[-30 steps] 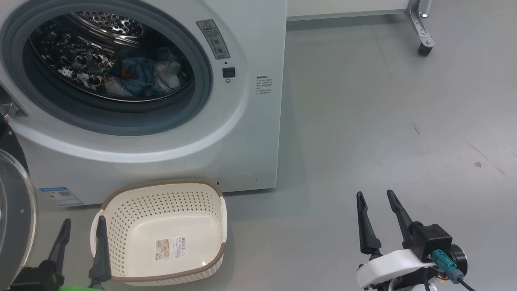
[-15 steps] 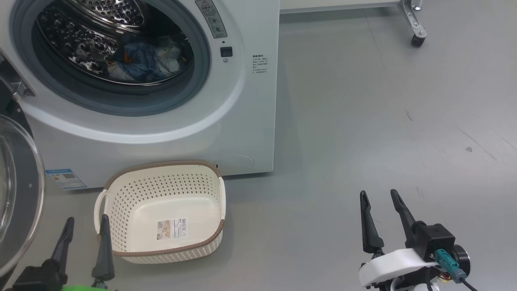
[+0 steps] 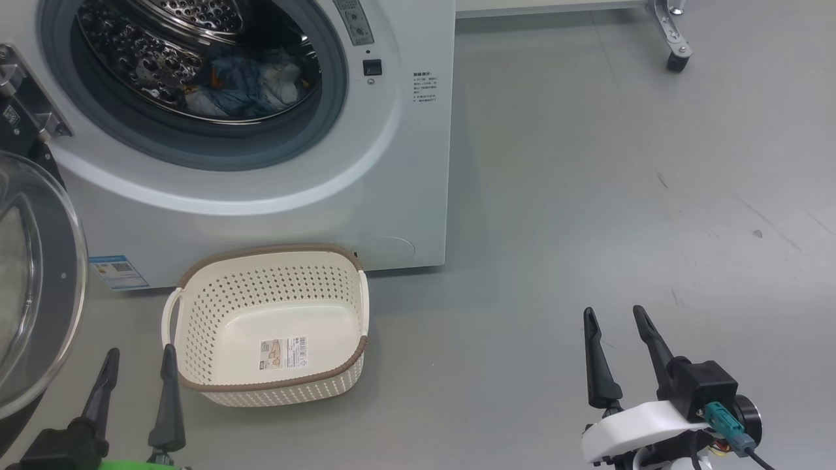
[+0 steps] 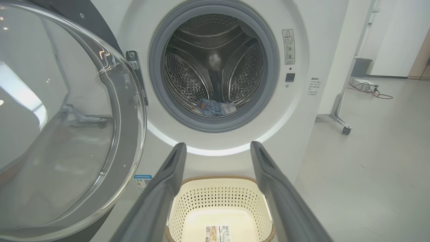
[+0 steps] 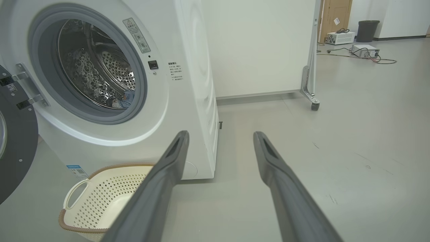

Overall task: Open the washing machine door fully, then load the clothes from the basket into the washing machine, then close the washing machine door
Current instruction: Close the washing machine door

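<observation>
In the head view, at nine o'clock, the one washing machine door (image 3: 39, 294) stands swung wide open, its clear glass bowl bulging outward inside the dark rim. At seven o'clock sits the left end effector (image 3: 141, 351), its two dark fingers (image 3: 168, 391) spread apart with nothing between them, the inner one just beside the basket's left handle. At eleven o'clock is the one washing machine (image 3: 405, 163), white, with one blue sticker (image 3: 117, 272) low on its front at about eight o'clock and one warning label (image 3: 356, 19) at the upper right of the opening. Inside its steel drum (image 3: 144, 59) lie the clothes (image 3: 245, 88) in one bundle of blue and white cloth on the drum's bottom; the separate pieces cannot be counted. On the floor (image 3: 588, 196) at about seven o'clock, close before the machine's front, stands the one basket (image 3: 215, 307), cream with a brown rim and two side handles, with one label (image 3: 284, 352) on its bare bottom. At five o'clock is the right end effector (image 3: 614, 312), well apart from the basket, its two fingers likewise spread and holding nothing. At one o'clock, one caster wheel (image 3: 676, 62) rests on the floor.
</observation>
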Controlling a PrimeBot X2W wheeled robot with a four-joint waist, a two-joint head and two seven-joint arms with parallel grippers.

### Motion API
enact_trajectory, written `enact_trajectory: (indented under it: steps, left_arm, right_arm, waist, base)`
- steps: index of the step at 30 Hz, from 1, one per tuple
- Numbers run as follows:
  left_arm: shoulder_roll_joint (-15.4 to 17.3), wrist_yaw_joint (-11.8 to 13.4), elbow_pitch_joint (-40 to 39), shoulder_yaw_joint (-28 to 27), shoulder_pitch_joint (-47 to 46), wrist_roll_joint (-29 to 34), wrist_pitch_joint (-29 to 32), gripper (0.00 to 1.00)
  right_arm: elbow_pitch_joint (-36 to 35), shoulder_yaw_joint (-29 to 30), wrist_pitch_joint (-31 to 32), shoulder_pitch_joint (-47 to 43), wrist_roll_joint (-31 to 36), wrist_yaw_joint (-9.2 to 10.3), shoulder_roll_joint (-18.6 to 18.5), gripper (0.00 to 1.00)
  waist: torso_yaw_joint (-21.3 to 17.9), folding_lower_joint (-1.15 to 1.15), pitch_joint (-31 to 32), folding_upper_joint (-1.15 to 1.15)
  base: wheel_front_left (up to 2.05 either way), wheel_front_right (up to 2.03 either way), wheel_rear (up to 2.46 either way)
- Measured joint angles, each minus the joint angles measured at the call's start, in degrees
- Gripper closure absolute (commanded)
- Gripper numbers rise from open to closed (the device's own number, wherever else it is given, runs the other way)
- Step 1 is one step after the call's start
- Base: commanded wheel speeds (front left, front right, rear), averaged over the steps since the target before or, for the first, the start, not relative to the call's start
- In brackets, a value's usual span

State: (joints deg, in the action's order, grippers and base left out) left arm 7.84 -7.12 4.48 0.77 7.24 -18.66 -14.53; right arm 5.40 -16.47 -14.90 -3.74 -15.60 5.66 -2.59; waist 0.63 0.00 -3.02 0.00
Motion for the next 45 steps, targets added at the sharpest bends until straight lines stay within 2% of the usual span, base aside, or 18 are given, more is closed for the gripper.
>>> enact_trajectory:
  steps: [23, 33, 45]
  left_arm:
    - [-1.11, 0.00, 0.53, 1.08, 0.00, 0.01, 0.00, 0.00]
    - [-1.54, 0.00, 2.41, 0.90, -0.10, 0.01, 0.00, 0.00]
    - [-1.93, 0.00, 4.13, 0.11, -0.10, 0.00, 0.00, 0.00]
  right_arm:
    - [0.01, 1.29, 0.00, -0.49, 0.18, -0.51, 0.01, 0.00]
    - [0.04, 2.15, 0.00, -0.60, 0.86, -0.60, 0.03, 0.00]
    - [0.63, 1.00, 0.00, -0.60, 1.04, -1.58, 0.03, 0.00]
  waist:
    - [2.18, 0.00, 0.92, 0.00]
    - [6.70, 0.00, 1.03, 0.00]
    - [13.45, 0.00, 1.22, 0.00]
  base:
    - [-0.03, 0.03, 0.00]
    - [0.00, 0.00, 0.00]
    - [0.00, 0.00, 0.00]
